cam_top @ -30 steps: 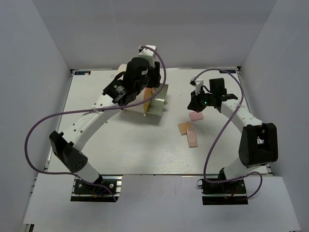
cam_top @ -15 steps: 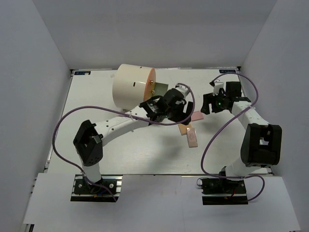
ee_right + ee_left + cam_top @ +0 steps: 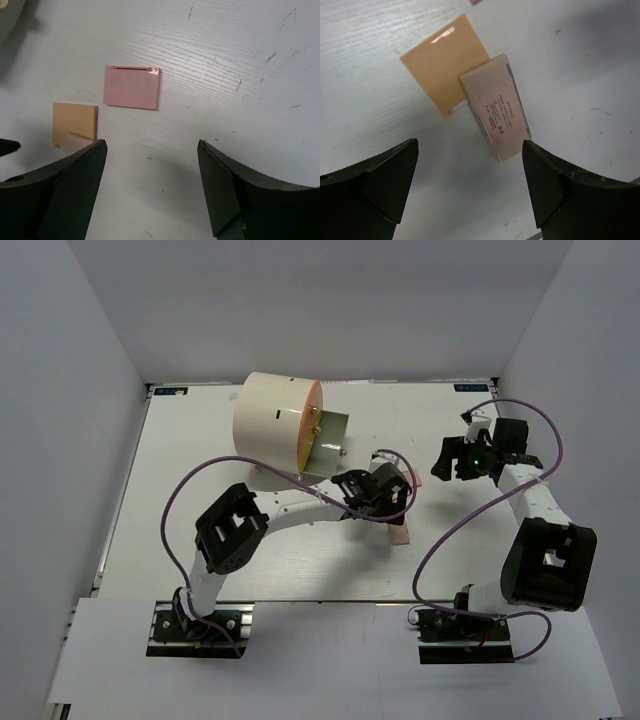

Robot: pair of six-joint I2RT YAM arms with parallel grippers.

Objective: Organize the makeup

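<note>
In the left wrist view a tan square [image 3: 445, 62] lies flat on the white table, with a beige rectangular piece [image 3: 495, 107] overlapping its lower corner. My left gripper [image 3: 470, 167] hangs open just above them, holding nothing. From above, the left gripper [image 3: 385, 500] covers the tan square, and only the end of the beige piece [image 3: 400, 533] shows. A pink square [image 3: 132, 86] lies alone on the table ahead of my right gripper [image 3: 150, 170], which is open and empty. From above, the right gripper [image 3: 442, 462] is to the right of the pieces.
A large cream cylinder [image 3: 275, 425] with an orange front lies at the back left. Its metal flap with gold knobs [image 3: 328, 443] stands open toward the pieces. White walls close in the table on three sides. Purple cables loop off both arms.
My left arm swung from the cylinder down to the tan and beige pieces and opened. My right gripper opened, left the pink square on the table and drew back to the right.
</note>
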